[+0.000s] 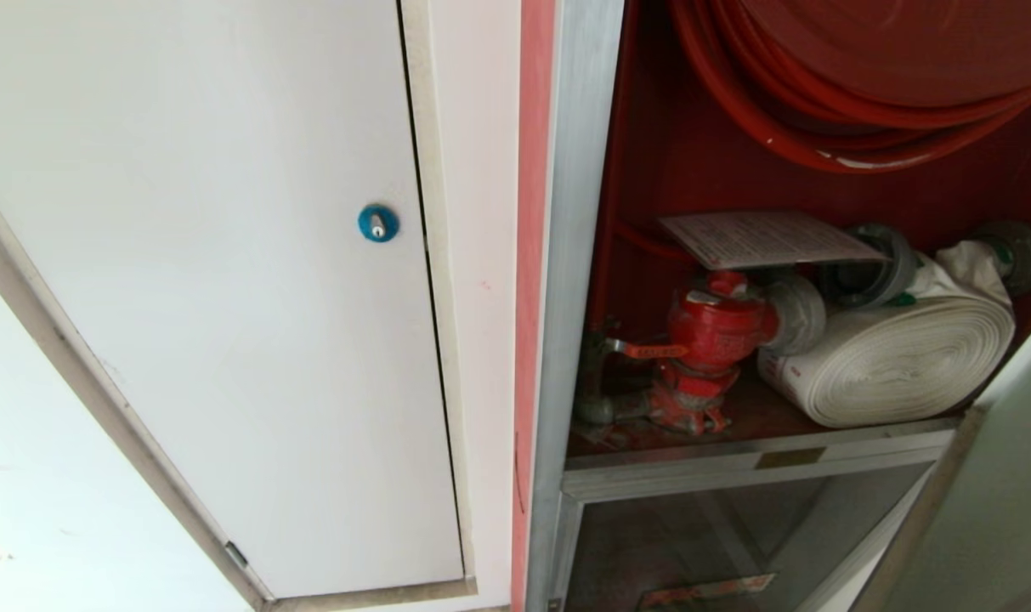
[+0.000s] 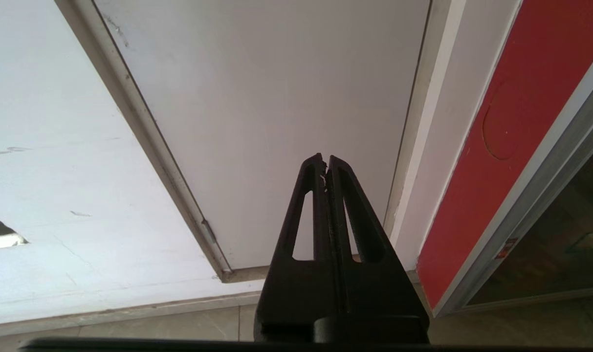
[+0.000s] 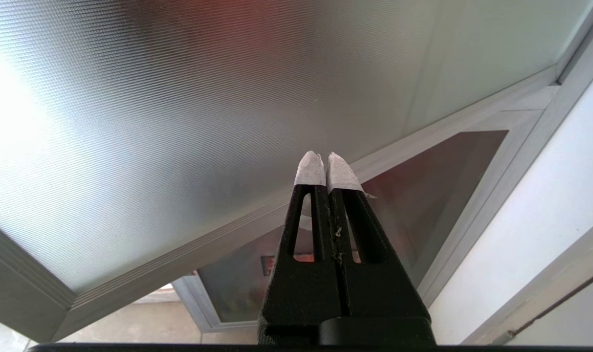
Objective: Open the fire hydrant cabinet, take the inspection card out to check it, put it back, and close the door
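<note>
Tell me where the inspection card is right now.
In the head view the inspection card lies flat on top of the red valve, inside the open cabinet, left of the rolled white hose.

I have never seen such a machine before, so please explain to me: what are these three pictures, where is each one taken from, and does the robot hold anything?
A two-armed robot took them. The head camera looks into the open fire hydrant cabinet: the inspection card lies on top of the red valve, beside the white rolled hose, under the red hose reel. Left of it is a plain white door. The other two cameras sit on the wrists. The left gripper is shut and empty, facing the white door. The right gripper is shut and empty, near the open glass door.
</note>
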